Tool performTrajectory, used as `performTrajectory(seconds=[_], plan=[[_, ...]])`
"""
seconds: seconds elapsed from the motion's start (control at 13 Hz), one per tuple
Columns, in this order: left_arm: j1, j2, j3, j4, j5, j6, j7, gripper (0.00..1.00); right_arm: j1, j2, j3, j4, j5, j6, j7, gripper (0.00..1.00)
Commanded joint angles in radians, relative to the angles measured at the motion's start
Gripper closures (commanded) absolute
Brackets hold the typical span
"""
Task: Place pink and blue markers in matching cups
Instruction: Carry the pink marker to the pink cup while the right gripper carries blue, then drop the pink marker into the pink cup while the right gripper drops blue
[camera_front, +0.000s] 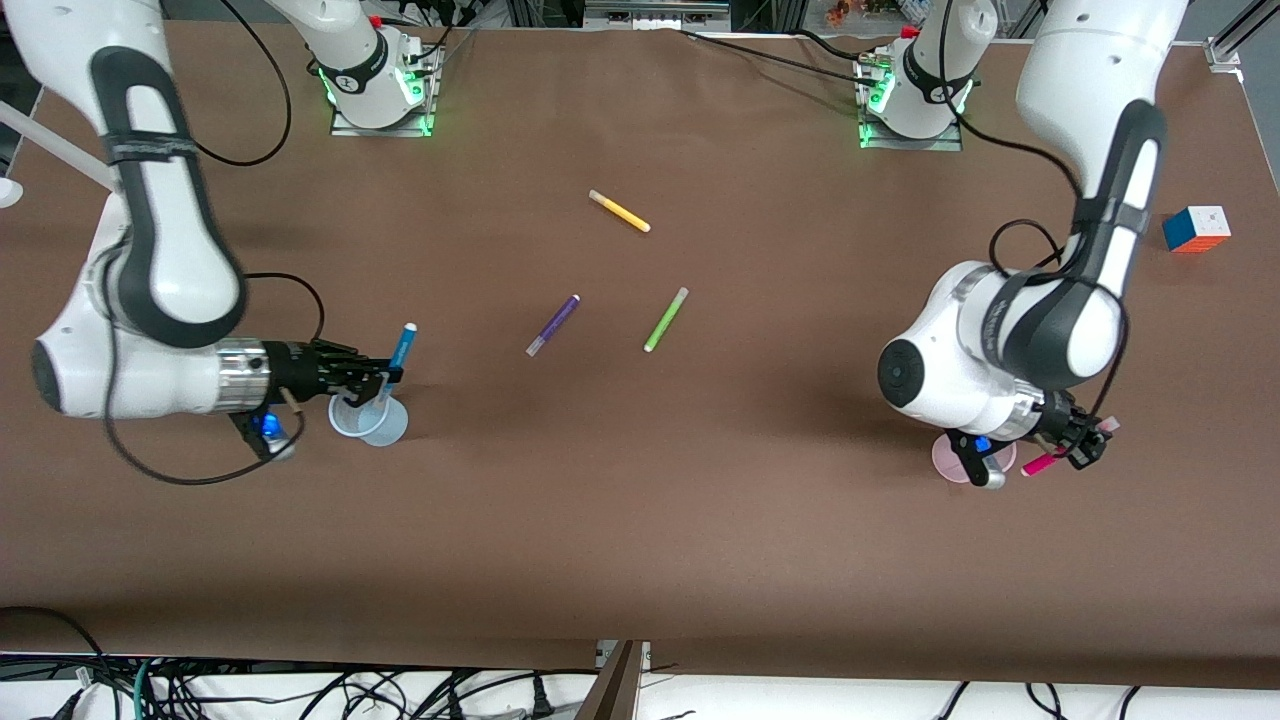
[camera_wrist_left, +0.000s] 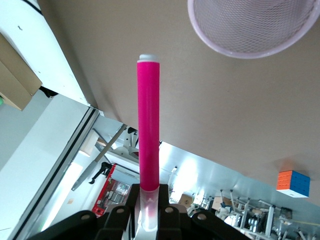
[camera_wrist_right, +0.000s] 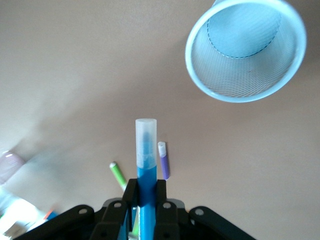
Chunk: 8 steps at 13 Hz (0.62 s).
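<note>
Pink is what my left gripper (camera_front: 1085, 445) carries: the pink marker (camera_front: 1042, 463), pinched at one whitish end between the jaws, which are pressed tight on it. The rest of the pen sticks out past the fingertips. I hold it by the end like this, I think, so the free end can go into a cup first. The pink cup (camera_front: 950, 458) stands on the table at the left arm's end, partly hidden under the wrist. In the left wrist view the cup's rim (camera_wrist_left: 255, 52) sits off to the side of the pen tip (camera_wrist_left: 149, 59), so the pen is beside the cup, not over its mouth yet.

My right gripper (camera_front: 385, 375) pinches the blue marker (camera_front: 402, 348) around its middle, jaws squeezed on it, clear cap sticking out. It hangs just over the blue cup (camera_front: 365, 420) at the right arm's end. In the right wrist view the cup's mouth (camera_wrist_right: 245, 92) is off to one side of the cap (camera_wrist_right: 146, 142). I judge both pens need lining up before I let go.
</note>
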<state>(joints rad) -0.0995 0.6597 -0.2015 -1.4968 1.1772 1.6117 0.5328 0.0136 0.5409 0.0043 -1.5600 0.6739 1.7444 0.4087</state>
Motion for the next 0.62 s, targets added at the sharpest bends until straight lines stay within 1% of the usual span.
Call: performTrajectory(seconds=[0.0,0.15,0.31,0.46,0.54], plan=[[-0.057,0.034,0.002,-0.016,0.033,-0.041,0.077,0.95,-0.096,0.056,0.017,-0.002,0.155,-0.081,-0.111,1.0],[-0.081,0.058,0.002,-0.016,0.032,-0.082,0.142,0.87,-0.147,0.103,0.017,-0.003,0.22,-0.123,-0.187,1.0],[-0.077,0.069,0.004,-0.014,0.033,-0.082,0.144,0.86,-0.194,0.152,0.017,-0.002,0.254,-0.172,-0.243,1.0],[-0.071,0.075,0.004,-0.014,0.035,-0.081,0.144,0.82,-0.234,0.197,0.017,-0.002,0.28,-0.209,-0.286,1.0],[-0.071,0.077,0.004,-0.014,0.038,-0.076,0.144,0.72,-0.244,0.212,0.017,-0.002,0.292,-0.213,-0.303,1.0]])
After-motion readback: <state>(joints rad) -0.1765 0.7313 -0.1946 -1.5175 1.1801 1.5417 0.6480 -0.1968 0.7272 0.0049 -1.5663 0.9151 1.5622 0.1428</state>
